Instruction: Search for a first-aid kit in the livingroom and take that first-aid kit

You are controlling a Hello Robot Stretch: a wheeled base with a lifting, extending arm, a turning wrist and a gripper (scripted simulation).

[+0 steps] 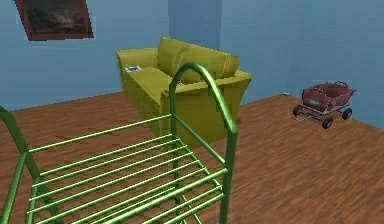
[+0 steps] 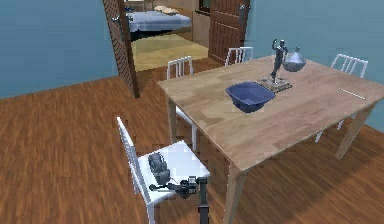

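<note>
One claw [image 2: 172, 187] hangs near a dark lump [image 2: 158, 166] on a white chair [image 2: 186, 155]; whether it holds anything is unclear.

Olive-yellow sofa [image 1: 185, 75], green wire rack [image 1: 229, 160], red wagon [image 1: 326, 100], blue bowl [image 2: 250, 97], white chair [image 2: 187, 154], brown wood floor [image 2: 60, 150]

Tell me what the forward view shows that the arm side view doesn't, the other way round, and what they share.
Forward view: a yellow-green sofa, a red toy cart on the floor, a framed picture on the wall and a green metal rack up close.
Arm side view: a wooden table bearing a blue bowl and a small statue, white chairs around it, the gripper by the closest chair, where a dark grey thing lies, and a doorway to a bed.
Shared: brown wooden floor, blue walls.
</note>
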